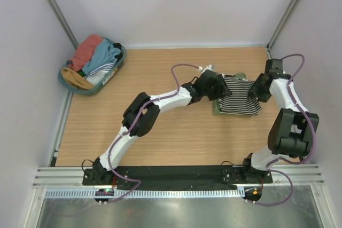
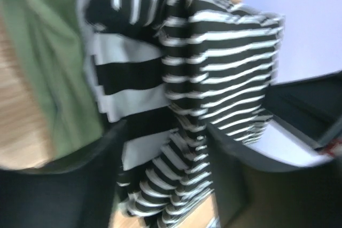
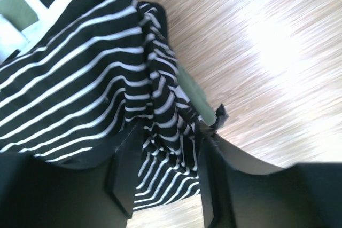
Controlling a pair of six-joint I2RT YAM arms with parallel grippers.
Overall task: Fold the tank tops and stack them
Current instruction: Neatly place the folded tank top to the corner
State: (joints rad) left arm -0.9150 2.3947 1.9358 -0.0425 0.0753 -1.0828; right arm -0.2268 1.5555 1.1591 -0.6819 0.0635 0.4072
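Two arms meet over the black-and-white striped tank top point(image 1: 238, 97), which lies on an olive green tank top point(image 1: 216, 108) at the desk's point(image 1: 176, 132) far right. From the left wrist, the left end effector point(image 2: 164, 132) stands apart, with stripes between its fingers. From the right wrist, the right end effector point(image 3: 166, 132) is apart around the same cloth.

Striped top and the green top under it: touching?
Touching. The top external view shows the striped top lying flat on the green top, with green edges poking out from beneath it.

left arm point(image 1: 160, 100) stretched to frame centre | left tool point(image 1: 217, 87) jaws parted | right arm point(image 1: 290, 99) folded at right edge | right tool point(image 1: 260, 88) jaws parted
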